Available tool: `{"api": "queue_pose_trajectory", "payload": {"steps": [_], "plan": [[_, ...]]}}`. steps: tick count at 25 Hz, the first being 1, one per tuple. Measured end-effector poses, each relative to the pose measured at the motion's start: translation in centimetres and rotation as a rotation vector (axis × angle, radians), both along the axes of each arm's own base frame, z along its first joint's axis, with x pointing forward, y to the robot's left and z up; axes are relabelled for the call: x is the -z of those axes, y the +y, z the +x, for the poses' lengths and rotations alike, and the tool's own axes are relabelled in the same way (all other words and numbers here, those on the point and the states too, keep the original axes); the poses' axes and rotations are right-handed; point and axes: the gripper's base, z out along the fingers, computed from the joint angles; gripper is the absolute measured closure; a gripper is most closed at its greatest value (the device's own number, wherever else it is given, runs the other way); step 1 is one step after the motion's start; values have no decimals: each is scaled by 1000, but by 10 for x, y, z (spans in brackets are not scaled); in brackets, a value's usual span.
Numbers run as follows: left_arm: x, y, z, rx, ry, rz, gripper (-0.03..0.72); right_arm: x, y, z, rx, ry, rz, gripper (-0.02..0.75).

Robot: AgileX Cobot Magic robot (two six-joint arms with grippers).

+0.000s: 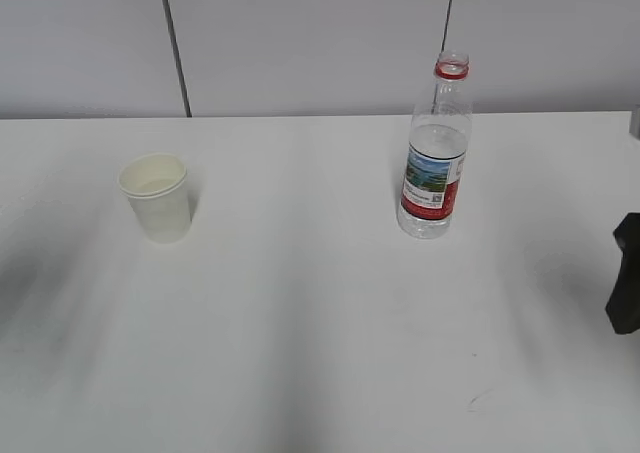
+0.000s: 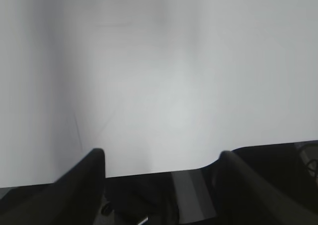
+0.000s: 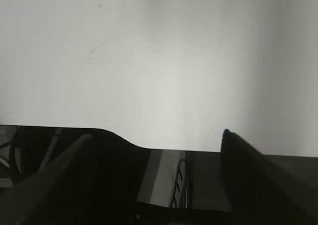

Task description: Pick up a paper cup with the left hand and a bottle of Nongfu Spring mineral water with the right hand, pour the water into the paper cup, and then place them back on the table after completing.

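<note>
A white paper cup (image 1: 156,196) stands upright on the left of the white table (image 1: 300,323). A clear water bottle (image 1: 436,161) with a red-and-green label and a red neck ring stands upright on the right, uncapped, partly filled. My left gripper (image 2: 161,153) is open and empty over bare table near its edge; it does not show in the exterior view. My right gripper (image 3: 158,134) is open and empty over bare table too. A black part of the right arm (image 1: 626,278) shows at the exterior view's right edge. Neither wrist view shows the cup or the bottle.
A grey panelled wall (image 1: 300,43) rises behind the table's far edge. The table's near edge shows in both wrist views, with dark floor below it (image 3: 164,178).
</note>
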Motion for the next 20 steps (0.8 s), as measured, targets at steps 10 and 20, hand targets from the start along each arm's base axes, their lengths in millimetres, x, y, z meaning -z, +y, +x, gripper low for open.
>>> {"api": "queue_pose_trajectory", "payload": {"steps": [10,20], "plan": [[-21,8,-47,6,-133,-22,265,-21,-7,-58,-11,-152,16,165],[-43,20,-116,7,-437,-65,288,-40,-15,-131,-105,-421,12,166]]}}
